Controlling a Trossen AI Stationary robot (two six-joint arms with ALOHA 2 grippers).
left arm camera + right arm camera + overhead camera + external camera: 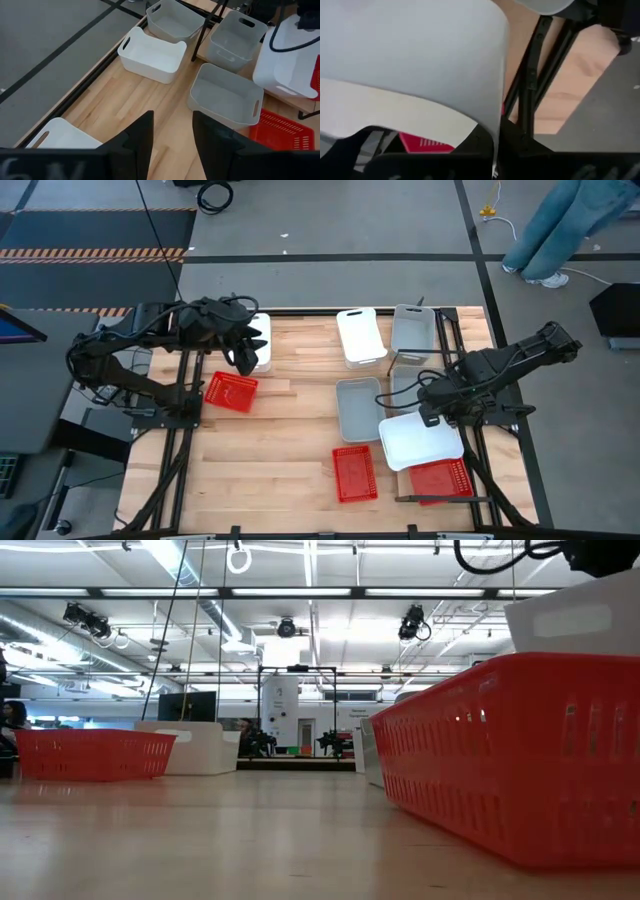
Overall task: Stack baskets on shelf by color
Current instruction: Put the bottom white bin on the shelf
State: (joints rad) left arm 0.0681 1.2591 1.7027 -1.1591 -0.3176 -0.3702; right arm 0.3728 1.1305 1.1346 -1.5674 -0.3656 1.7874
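I use the wooden table as my landmark. My right gripper is near the table's right edge. Its jaws are clamped together on the rim of a white basket, and I hold that basket up in the air. It hangs over a red basket that sits by the table's right front corner. In my right wrist view the white wall fills most of what I see.

My left gripper is over the table's back left part. Its jaws are apart and hold nothing. In my left wrist view my two dark fingers have bare wood between them.

Right under my left gripper sits another white basket, at the table's back left edge. A second red basket lies just in front of it.

A third white basket and a grey basket sit side by side at the table's back edge. Another grey basket sits in the middle of the table, and a third red basket sits just in front of it.
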